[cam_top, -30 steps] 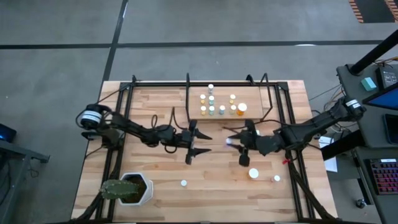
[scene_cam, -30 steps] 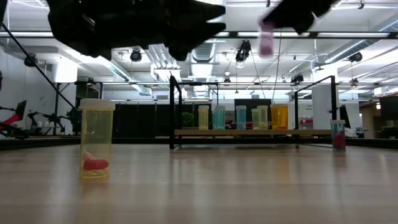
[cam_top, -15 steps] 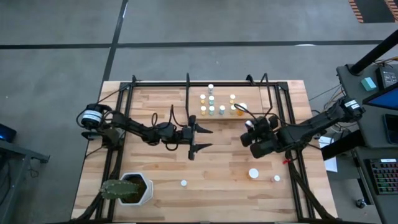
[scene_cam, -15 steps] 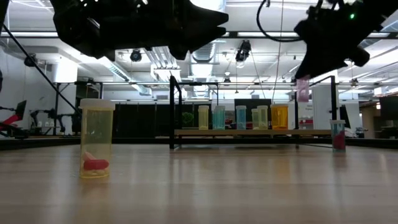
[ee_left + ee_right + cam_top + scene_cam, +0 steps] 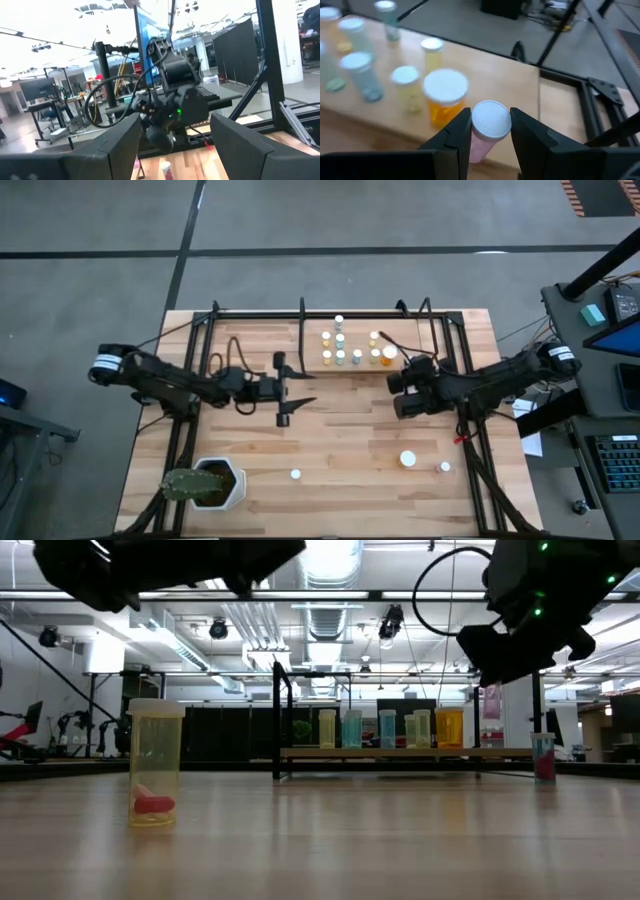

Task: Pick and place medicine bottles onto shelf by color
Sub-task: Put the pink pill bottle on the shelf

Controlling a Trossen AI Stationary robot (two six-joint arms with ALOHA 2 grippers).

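Right gripper (image 5: 490, 135) leads the work: its fingers (image 5: 457, 132) are clamped on a pink bottle (image 5: 487, 127) with a white cap, carried in the air just beside the right end of the shelf (image 5: 408, 332), next to a wide orange bottle (image 5: 445, 97). In the low view the pink bottle (image 5: 491, 700) hangs below the right gripper (image 5: 505, 655), clear of the board and not yet set down.

Going from big to small: the wooden table (image 5: 350, 450) carries the shelf at its far side, a white plant pot (image 5: 205, 483) at the near left corner, and the bottles. Judging by what lies where, the task looks well along. About ten bottles (image 5: 340, 350) already stand on the shelf, yellowish, teal and orange ones in loose rows. Left on the table are a wide white-topped bottle (image 5: 408, 459), a small pinkish one (image 5: 444, 467) near it, and a small one (image 5: 296, 474) beside the pot; the low view also shows a yellowish bottle (image 5: 155, 762) close to the camera, likely that same one. So roughly three remain after the pink one is placed.

Left gripper (image 5: 285, 392) hovers over the middle left of the table with its fingers spread and nothing between them.
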